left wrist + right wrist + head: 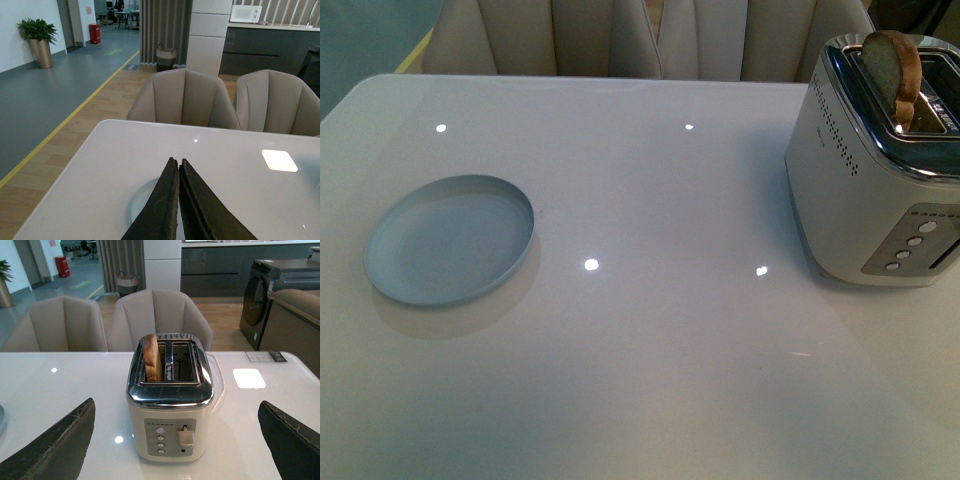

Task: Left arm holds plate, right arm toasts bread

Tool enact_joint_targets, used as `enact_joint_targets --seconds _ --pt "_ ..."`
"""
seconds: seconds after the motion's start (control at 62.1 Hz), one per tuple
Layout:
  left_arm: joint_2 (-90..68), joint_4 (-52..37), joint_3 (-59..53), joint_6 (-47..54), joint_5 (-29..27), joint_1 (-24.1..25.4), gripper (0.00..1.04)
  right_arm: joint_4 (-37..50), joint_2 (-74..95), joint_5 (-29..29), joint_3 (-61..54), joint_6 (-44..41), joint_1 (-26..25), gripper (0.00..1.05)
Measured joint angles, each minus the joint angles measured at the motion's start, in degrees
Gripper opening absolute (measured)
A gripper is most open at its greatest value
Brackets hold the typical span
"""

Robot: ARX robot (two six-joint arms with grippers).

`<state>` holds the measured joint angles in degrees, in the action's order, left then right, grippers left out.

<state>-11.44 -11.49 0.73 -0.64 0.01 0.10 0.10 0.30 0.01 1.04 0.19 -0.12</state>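
Pale blue-grey, the plate (450, 239) lies flat on the white glossy tabletop (650, 340) near its left edge, with nothing on it. Neither arm shows in the front view. At the right edge, towards the far right corner, stands a white toaster (875, 180) with a chrome top and a column of round buttons on its near face. The bread (892, 72) stands upright in one of the toaster's two slots, its rounded brown crust rising above the chrome; the slot beside it is bare.

From the left wrist view, the left hand (178, 162) is clenched, its two dark tapered fingers (162, 205) pressed tip to tip with nothing between them, held level, high and back from the plate.

From the right wrist view, the right hand (175, 420) is spread wide and grasps nothing, its dark fingers (55, 447) framing the toaster (170, 400) on either side and well apart from it. The bread (152, 358) and a lever on the toaster's front face show clearly there. Beige chairs (150, 315) stand past the far edge.
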Motion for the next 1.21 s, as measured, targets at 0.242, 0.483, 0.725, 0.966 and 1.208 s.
enact_joint_targets --seconds 0.242,0.483,0.725,0.966,1.208 --pt "10.6 11.1 0.0 0.0 0.0 0.0 0.03 0.0 0.0 0.0 0.0 0.0 0.0 0.96" --pt "11.1 11.4 0.0 0.0 0.0 0.0 0.03 0.0 0.0 0.0 0.0 0.0 0.0 0.96" --pt "11.1 11.4 0.0 0.0 0.0 0.0 0.3 0.0 0.0 0.0 0.0 0.0 0.0 0.96" --pt "11.1 11.4 0.0 0.0 0.0 0.0 0.83 0.0 0.0 0.0 0.0 0.0 0.0 0.96" --pt "11.1 11.4 0.0 0.2 0.0 0.0 0.98 0.0 0.0 0.0 0.0 0.0 0.0 0.96"
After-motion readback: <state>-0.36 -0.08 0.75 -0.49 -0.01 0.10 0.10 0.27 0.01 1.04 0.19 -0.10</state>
